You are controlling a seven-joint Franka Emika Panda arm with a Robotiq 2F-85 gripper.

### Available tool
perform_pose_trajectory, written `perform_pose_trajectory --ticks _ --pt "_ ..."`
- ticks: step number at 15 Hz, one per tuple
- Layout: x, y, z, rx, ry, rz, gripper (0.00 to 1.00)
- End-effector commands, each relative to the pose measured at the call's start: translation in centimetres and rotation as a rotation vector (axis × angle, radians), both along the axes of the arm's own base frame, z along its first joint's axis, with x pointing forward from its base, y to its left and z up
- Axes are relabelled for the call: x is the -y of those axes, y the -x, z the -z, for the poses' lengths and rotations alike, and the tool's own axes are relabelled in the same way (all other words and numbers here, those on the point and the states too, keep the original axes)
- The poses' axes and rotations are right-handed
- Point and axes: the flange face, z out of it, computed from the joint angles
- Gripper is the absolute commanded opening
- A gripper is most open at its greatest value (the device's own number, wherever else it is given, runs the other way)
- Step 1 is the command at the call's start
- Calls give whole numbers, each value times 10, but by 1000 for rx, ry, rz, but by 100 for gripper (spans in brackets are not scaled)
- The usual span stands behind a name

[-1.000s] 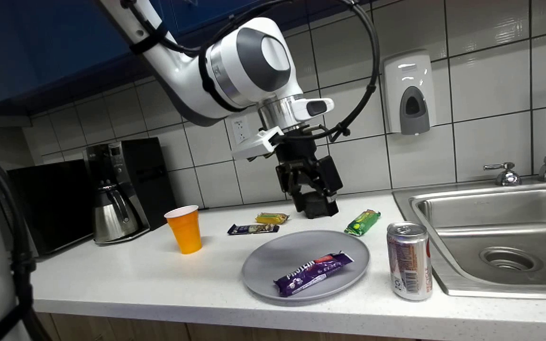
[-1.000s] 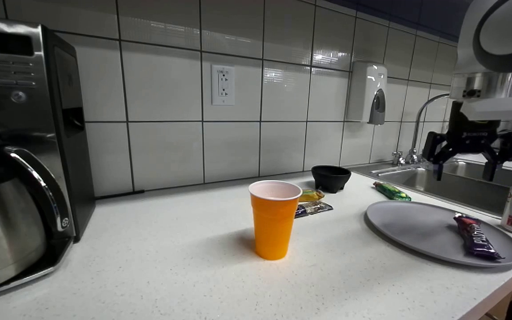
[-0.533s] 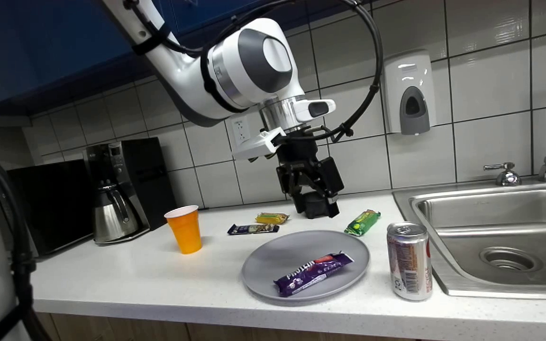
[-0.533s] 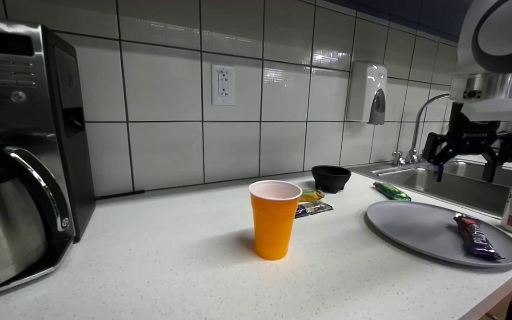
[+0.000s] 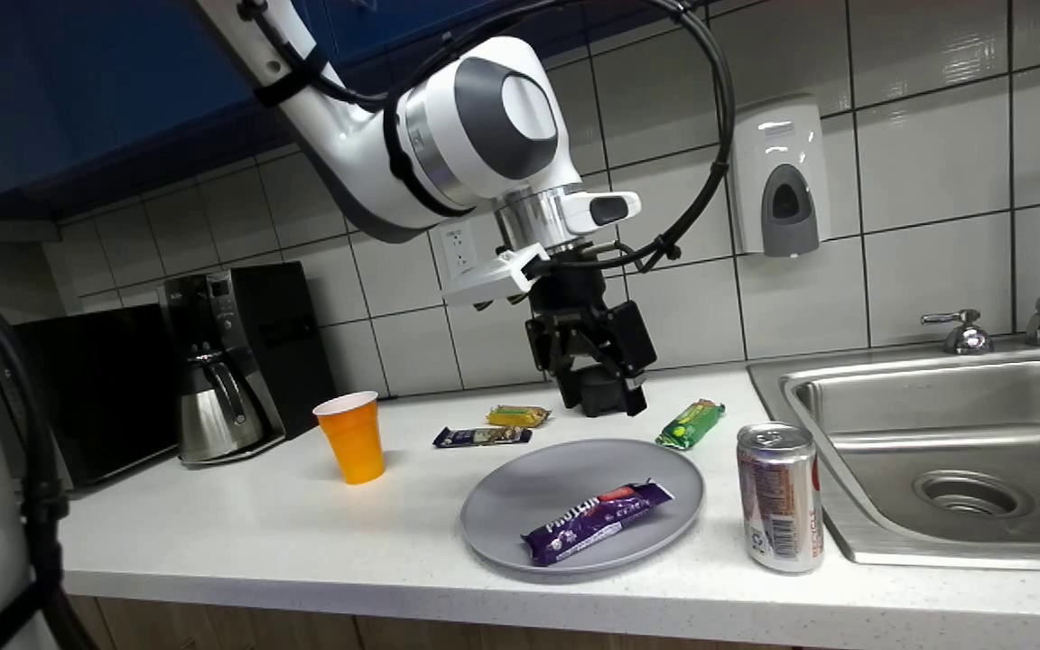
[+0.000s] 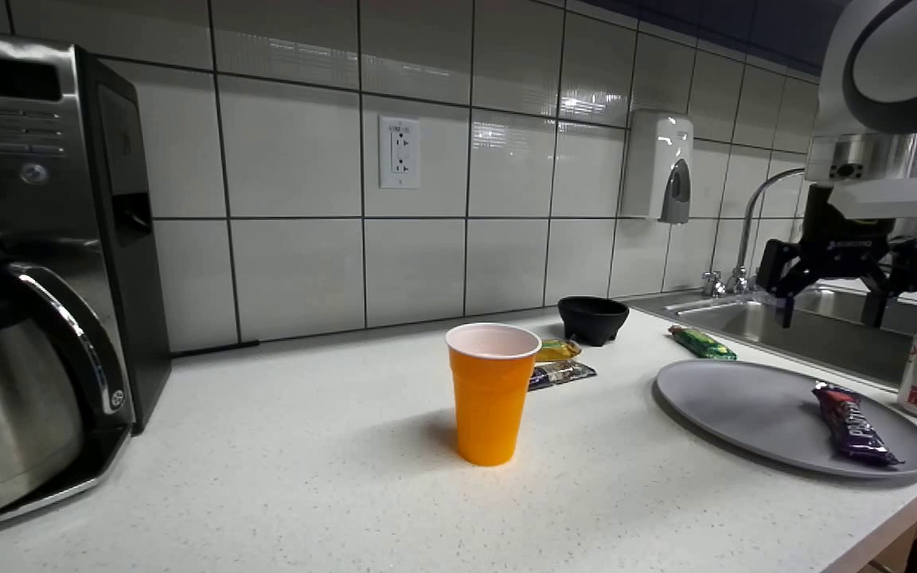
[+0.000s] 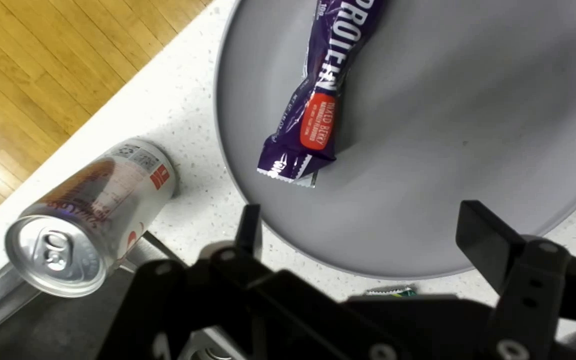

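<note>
so, the black robotiq gripper hangs in the air near the gray plate, with its jaws spread wide and nothing held between them. the purple mixed berry protein bar lies on the plate, toward the front side of the counter, and is not touched by the fingers. a silver soda can stands upright beside the plate, close to the steel sink. a green snack bar and a small black bowl are on the wall side of the plate, while the orange cup is well apart from the gripper. some things could go wrong here. in the wrist view the plate's thin rim shows by the finger ends, so a straight drop might bump the rim and tip the plate. a swing to the can's side could knock the can over, and it may roll into the sink or off the counter, since it stands near both. a hard push toward the front might slide the plate and its bar off, because the edge of the counter is close. the purple wrapper looks slick, so a weak pinch on its flat end could let it slip and fall.
</note>
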Motion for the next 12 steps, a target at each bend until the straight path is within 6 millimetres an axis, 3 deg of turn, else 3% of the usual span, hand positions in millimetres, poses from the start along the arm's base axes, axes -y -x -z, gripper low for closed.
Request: perform_pose_trajectory --ticks 1,12 --pt "13 -7 -4 8 -27 -61 100" --pt "68 -46 -5 56 -89 -132 100"
